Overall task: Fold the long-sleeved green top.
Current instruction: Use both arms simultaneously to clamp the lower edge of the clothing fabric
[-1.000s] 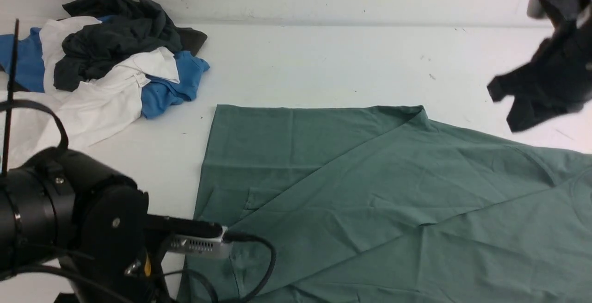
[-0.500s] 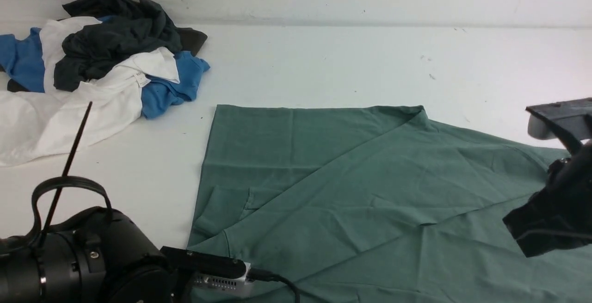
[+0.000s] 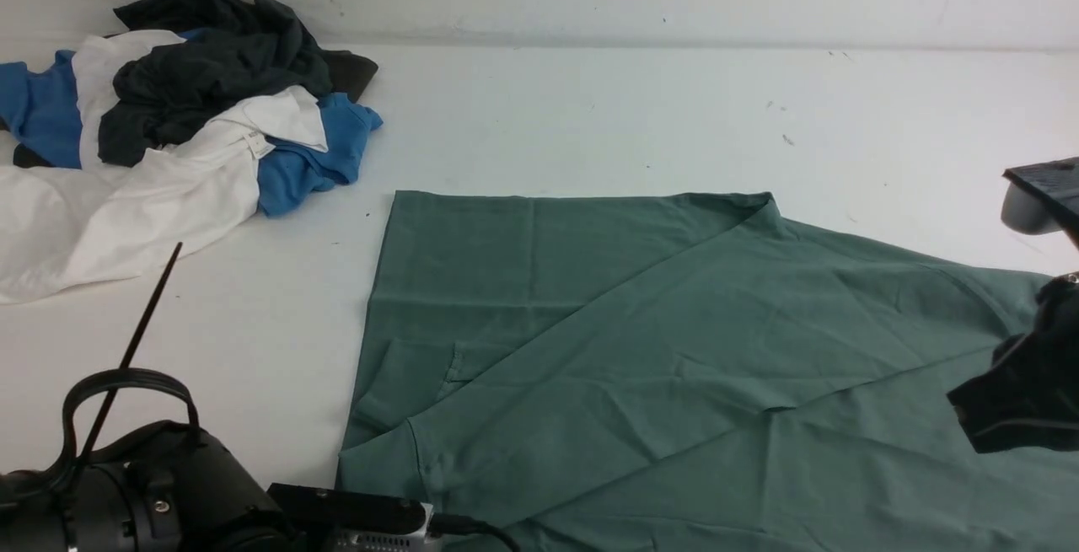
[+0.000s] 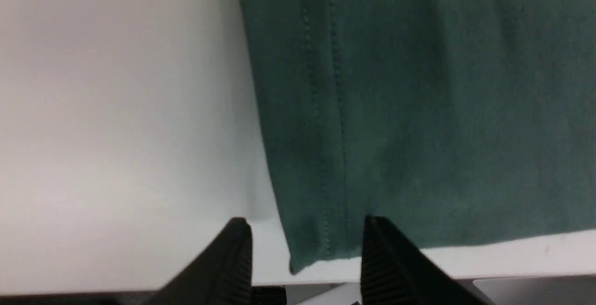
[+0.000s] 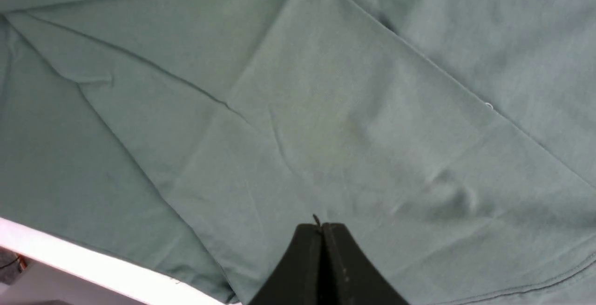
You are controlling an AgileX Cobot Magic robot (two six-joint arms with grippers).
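Note:
The green long-sleeved top [image 3: 632,350] lies spread on the white table [image 3: 590,114], one flap folded diagonally across its body. In the left wrist view my left gripper [image 4: 305,226] is open, and the top's stitched hem corner [image 4: 321,230] lies flat between its fingers at the table's near edge, not pinched. Over the top's right part, my right gripper [image 5: 321,226] is shut with no cloth in it, well above the smooth green top [image 5: 326,109]. The front view shows only the left arm [image 3: 152,493] and right arm [image 3: 1020,400] at the frame's edges.
A heap of blue, white and dark charcoal garments [image 3: 185,114] sits at the far left of the table. The table's near edge [image 5: 93,267] runs just in front of the top's hem. A wall rises behind the table.
My left gripper has opened and let the hem corner lie on the table; its arm has sunk toward the near edge. My right arm came down from the upper right over the top.

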